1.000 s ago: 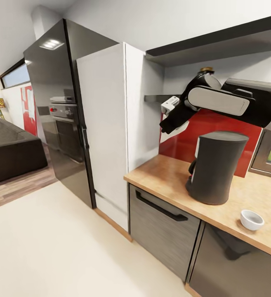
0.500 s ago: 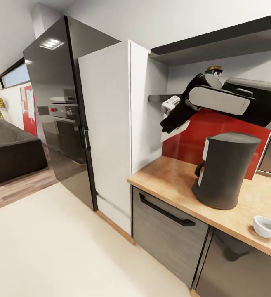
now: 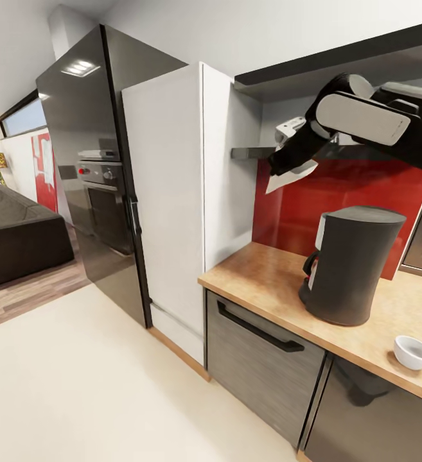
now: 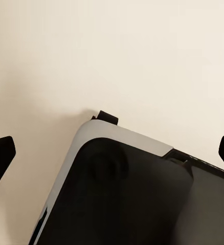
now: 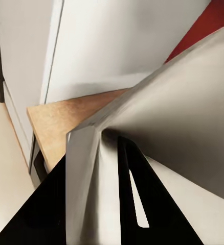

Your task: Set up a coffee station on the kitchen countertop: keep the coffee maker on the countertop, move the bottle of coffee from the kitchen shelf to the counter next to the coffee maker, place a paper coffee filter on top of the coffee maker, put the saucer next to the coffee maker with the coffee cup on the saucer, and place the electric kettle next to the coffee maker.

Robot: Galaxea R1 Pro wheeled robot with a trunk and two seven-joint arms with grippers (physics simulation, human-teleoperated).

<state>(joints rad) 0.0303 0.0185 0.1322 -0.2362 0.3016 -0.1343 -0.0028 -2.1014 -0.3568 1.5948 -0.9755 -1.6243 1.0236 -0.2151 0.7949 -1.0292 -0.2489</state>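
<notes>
**Filter in the air, coffee maker waiting below**

The right gripper (image 3: 286,168) is up near the shelf (image 3: 249,153), above the left end of the countertop (image 3: 262,276), and pinched in it is the paper coffee filter (image 3: 291,177), a pale wedge hanging off the fingertips. In the right wrist view the filter (image 5: 183,112) spreads broad and creased across the frame, with the dark fingers (image 5: 123,168) closed narrow on its folded edge. That is a firm pinch on paper, nothing more.

Down on the counter stands the coffee maker (image 3: 351,266), dark, upright, flat-topped, off to the right of the filter and well below it. A small white coffee cup (image 3: 413,351) sits near the counter's front edge, apart from the machine.

The left gripper (image 4: 112,153) hangs with its fingers wide apart, tips at either edge of its wrist view, nothing between them, over cream floor and part of the robot's own body.

How will the filter handle? Light as anything, soft, and it looks ready to buckle or flutter on a quick swing. The hold at the edge seems right; squeezing the middle would likely crush it. The flat lid is the target, and a gentle lowering before release looks wise, since so light a sheet could slide off.
</notes>
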